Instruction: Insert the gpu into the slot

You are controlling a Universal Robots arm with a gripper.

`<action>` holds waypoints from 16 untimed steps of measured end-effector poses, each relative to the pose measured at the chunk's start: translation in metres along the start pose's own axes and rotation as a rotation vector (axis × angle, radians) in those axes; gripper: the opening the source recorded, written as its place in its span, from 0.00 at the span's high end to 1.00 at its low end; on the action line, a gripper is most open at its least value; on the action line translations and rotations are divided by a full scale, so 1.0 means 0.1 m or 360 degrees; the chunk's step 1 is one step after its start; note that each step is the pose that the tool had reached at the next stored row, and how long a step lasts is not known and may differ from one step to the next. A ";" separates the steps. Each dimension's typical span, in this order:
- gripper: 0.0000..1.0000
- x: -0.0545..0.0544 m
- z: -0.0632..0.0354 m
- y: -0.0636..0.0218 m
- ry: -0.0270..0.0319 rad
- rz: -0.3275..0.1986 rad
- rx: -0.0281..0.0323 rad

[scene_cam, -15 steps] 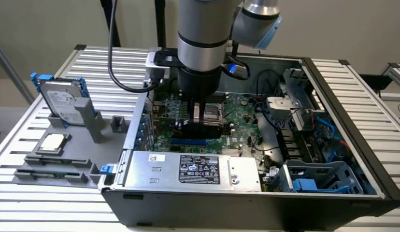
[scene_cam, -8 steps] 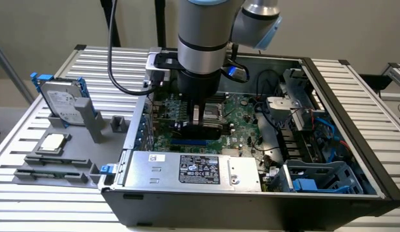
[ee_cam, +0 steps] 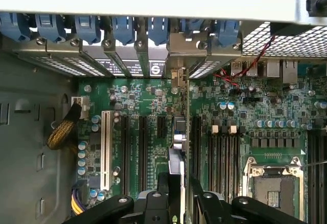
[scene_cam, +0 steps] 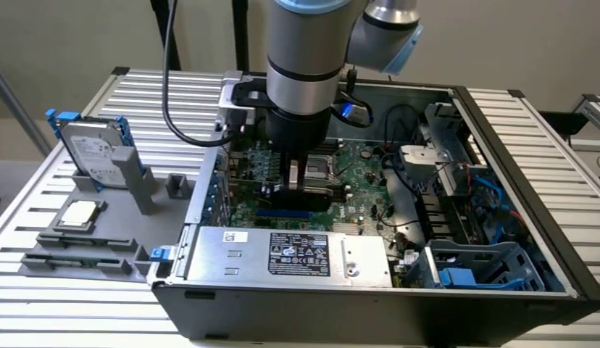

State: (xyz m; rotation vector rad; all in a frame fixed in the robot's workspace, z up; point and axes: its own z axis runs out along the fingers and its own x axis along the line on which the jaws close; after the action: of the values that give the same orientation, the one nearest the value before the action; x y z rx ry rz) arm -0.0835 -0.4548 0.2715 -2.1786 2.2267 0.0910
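Exterior view first: the arm reaches down into the open case [scene_cam: 532,181], and the gripper [scene_cam: 298,187] is clamped on the gpu [scene_cam: 314,197], which it holds by the upper edge with the card standing on edge. The card hangs over the motherboard [scene_cam: 363,181], just above the slot [scene_cam: 302,214], whose bright blue strip peeks out right beneath it. Whether the contact edge is touching the slot yet, I cannot tell from here. The silver power-supply box [scene_cam: 290,254] sits near, on the viewer's side of the slot. Now the wrist view: looking straight down, the gpu [ee_cam: 176,162] shows edge-on as a thin dark line running away from the gripper [ee_cam: 181,183], with the black fingers [ee_cam: 204,201] pinching it from both sides. It runs parallel to the white connector [ee_cam: 106,150] and the black strips. The processor socket [ee_cam: 271,188] lies well apart. By my judgement this card is stiff and fairly light, but fragile. The plastic shroud near mid-length is the safe place to hold, clear of the bare board and the contact edge, and any tilt could make it bind.
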 end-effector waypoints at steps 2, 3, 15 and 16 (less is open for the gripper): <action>0.74 0.00 0.002 0.000 -0.00016 0.0000 0.00000; 0.74 0.00 0.003 0.000 -0.00029 0.0000 0.00002; 0.74 0.00 0.035 0.000 -0.00050 -0.0002 -0.00001; 0.74 0.00 0.038 0.000 -0.00052 -0.0003 -0.00001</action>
State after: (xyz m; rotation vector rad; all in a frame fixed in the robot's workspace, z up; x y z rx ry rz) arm -0.0835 -0.4542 0.2678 -2.1789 2.2229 0.0945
